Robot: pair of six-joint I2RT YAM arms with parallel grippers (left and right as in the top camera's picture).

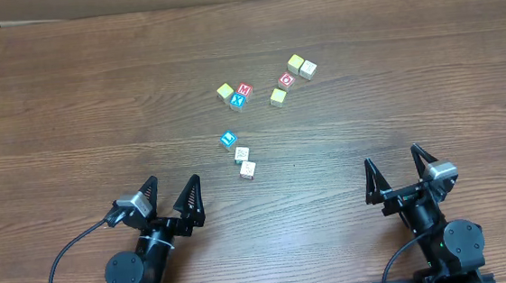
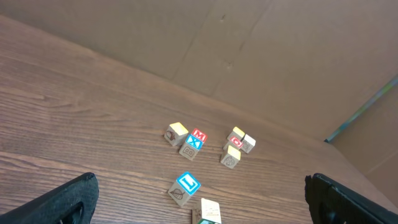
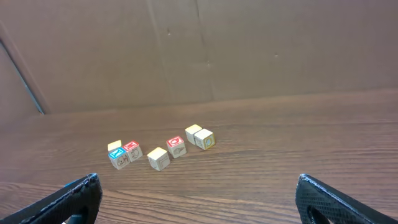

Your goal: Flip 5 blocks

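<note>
both hands sit nearest me in the overhead view. left hand (image 1: 173, 184) and right hand (image 1: 392, 159) are parked at the near edge of the counter (image 1: 69, 102), jaws spread wide, nothing held. ten blocks lie well ahead. near trio: blue-faced block (image 1: 227, 139), then two cream blocks (image 1: 245, 161) in a short line just beside it. far group (image 1: 267, 84) of seven sits beyond.

left wrist view: fingers (image 2: 62, 200) show in the lower corners, wide apart. the blue-faced block lies between them, and one cream block is cut off by the bottom edge.

right wrist view: fingers (image 3: 68, 199) equally wide. only the far group shows, well apart from the hand.

judgement: no flip is in hand, so this is the reach stage. i cannot tell how many blocks count as turned. the left hand looks best placed for the near trio. it must go forward and down, straddle one block without nudging its neighbour, then pinch and roll it.
</note>
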